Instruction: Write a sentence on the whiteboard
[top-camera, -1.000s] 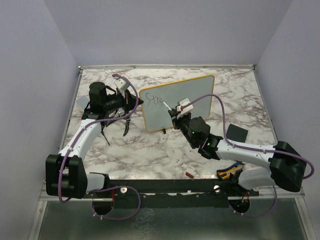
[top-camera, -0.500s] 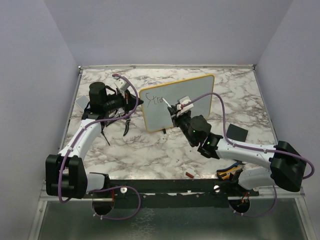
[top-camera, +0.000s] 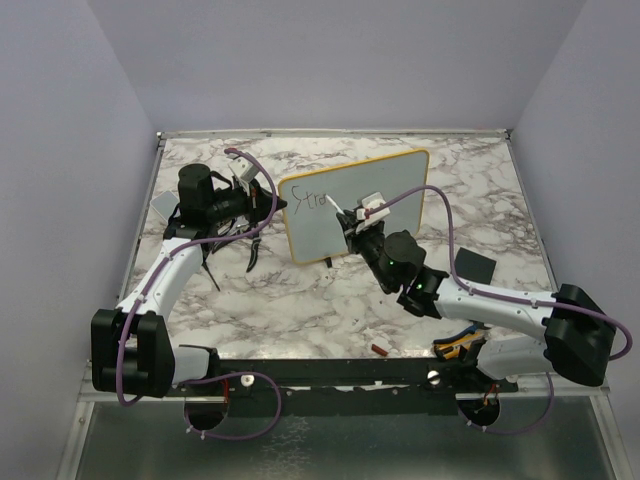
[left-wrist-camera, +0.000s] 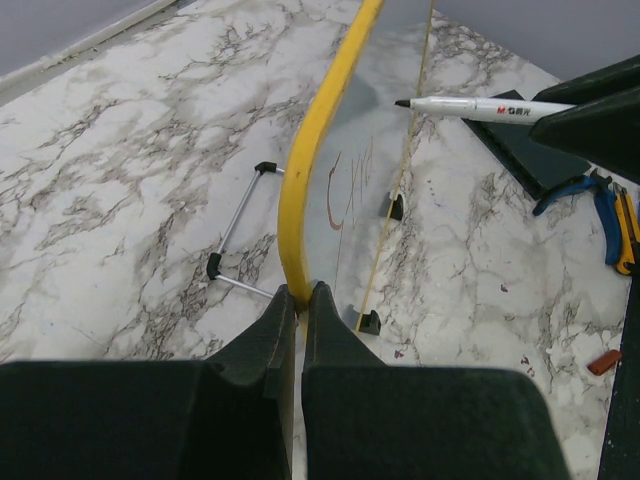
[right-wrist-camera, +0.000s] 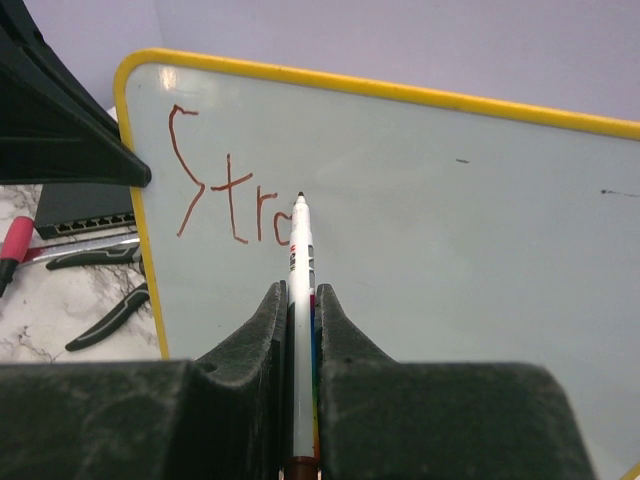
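The whiteboard (top-camera: 385, 195) stands upright on the marble table, yellow-framed. My left gripper (left-wrist-camera: 302, 292) is shut on its yellow left edge (left-wrist-camera: 305, 180), steadying it (top-camera: 270, 205). A white marker (right-wrist-camera: 299, 260) is clamped in my shut right gripper (right-wrist-camera: 297, 290), which is in front of the board (top-camera: 350, 222). The marker's dark tip sits at the board's face (right-wrist-camera: 450, 220), just right of the last letter. The sentence (right-wrist-camera: 225, 205) reads "Stro" in thin reddish-brown strokes at the upper left of the board (top-camera: 308, 203). The left wrist view shows the marker (left-wrist-camera: 490, 107) pointing at the board edge-on.
A small dark square slab (top-camera: 473, 266) lies right of the board. Pliers with blue and yellow handles (top-camera: 455, 350) and a red cap (top-camera: 380, 350) lie near the front edge. The board's wire stand (left-wrist-camera: 235, 225) rests behind it. Black pliers (right-wrist-camera: 105, 315) lie left of the board.
My right arm has shifted slightly, its forearm swinging a little right while the marker stays at the last letter. The left gripper and the board have not moved.
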